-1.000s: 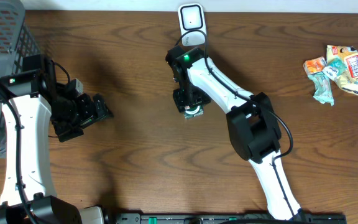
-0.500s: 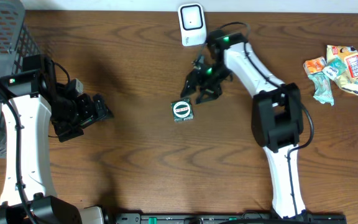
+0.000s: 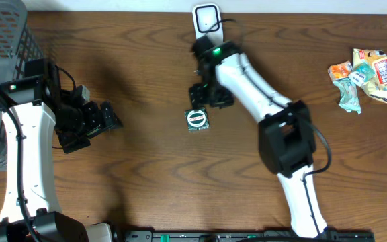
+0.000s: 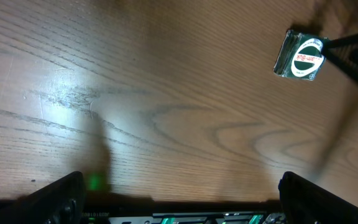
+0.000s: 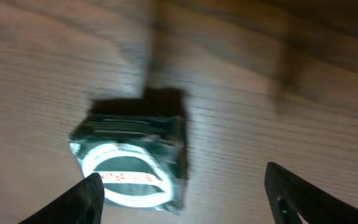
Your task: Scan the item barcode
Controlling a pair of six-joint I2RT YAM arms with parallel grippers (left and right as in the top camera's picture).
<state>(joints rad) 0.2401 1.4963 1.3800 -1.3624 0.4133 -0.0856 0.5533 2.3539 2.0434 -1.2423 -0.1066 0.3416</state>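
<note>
At the far left edge of the wooden counter [image 3: 146, 175], a grey slatted basket [image 3: 5, 40]. Just right of it, the left end effector [image 3: 108, 119], fingers [image 4: 61, 198] spread wide with nothing between them. Near the middle, a small square packet [image 3: 197, 119] lying flat, round green-and-white label up. Just beyond it, the right end effector [image 3: 204, 96], fingers [image 5: 89, 196] parted, clamped on nothing. Too blurred to tell whether one fingertip brushes the packet. Farther back, a white barcode scanner [image 3: 207, 25]. Far right, well apart, crumpled snack wrappers [image 3: 365, 75].
</note>
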